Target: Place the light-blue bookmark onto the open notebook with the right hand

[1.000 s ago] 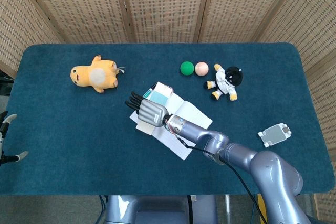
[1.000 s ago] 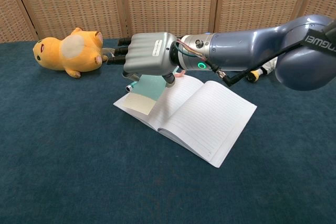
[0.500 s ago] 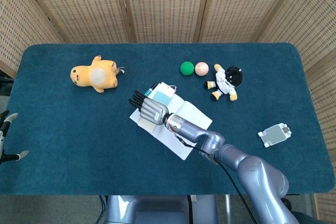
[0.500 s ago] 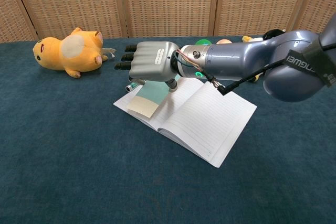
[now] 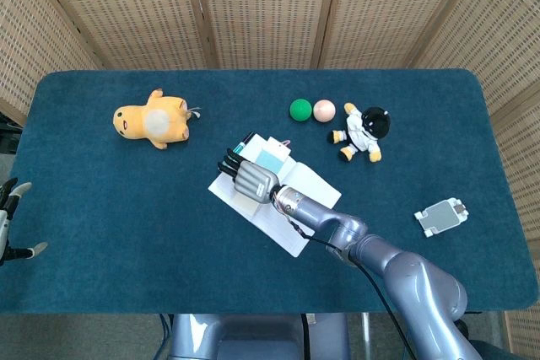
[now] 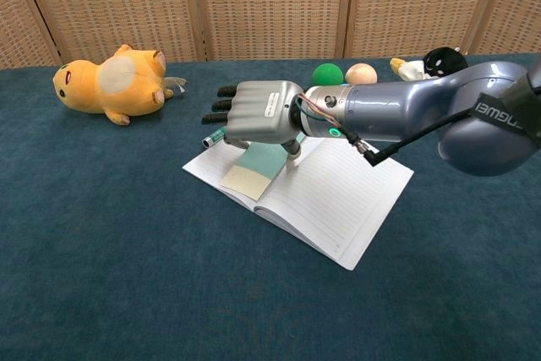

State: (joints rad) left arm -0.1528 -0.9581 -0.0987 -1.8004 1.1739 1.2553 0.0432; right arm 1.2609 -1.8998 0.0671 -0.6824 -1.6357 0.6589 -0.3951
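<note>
Near the middle of the dark blue table point(image 5: 101, 208) lies the open notebook point(image 6: 334, 196), its lined pages facing up, and the right hand point(image 6: 258, 112) hovers over its left page with the back of the palm turned upward and the dark fingers point(image 6: 221, 105) stretched out flat and slightly spread toward the far left. Under the hand rests the light-blue bookmark point(image 6: 264, 158), lying flat on the left page with a pale yellowish end point(image 6: 244, 183) pointing toward the near edge of the book; from the chest view I cannot tell whether the thumb beneath the palm touches it or not. From the head view the hand point(image 5: 246, 176) covers much of the left page and the bookmark point(image 5: 272, 158) peeks out just beyond it. A yellow plush toy point(image 5: 153, 119) lies well apart on the far left, and a green ball point(image 5: 300, 109) and a peach ball point(image 5: 324, 110) sit touching each other behind the notebook, beside a small black-and-white doll point(image 5: 363, 132). A grey clip-like object point(image 5: 441, 216) sits near the right edge. At the left border of the head view the left hand point(image 5: 12, 221) shows only partly, so how its fingers stand is unclear.
</note>
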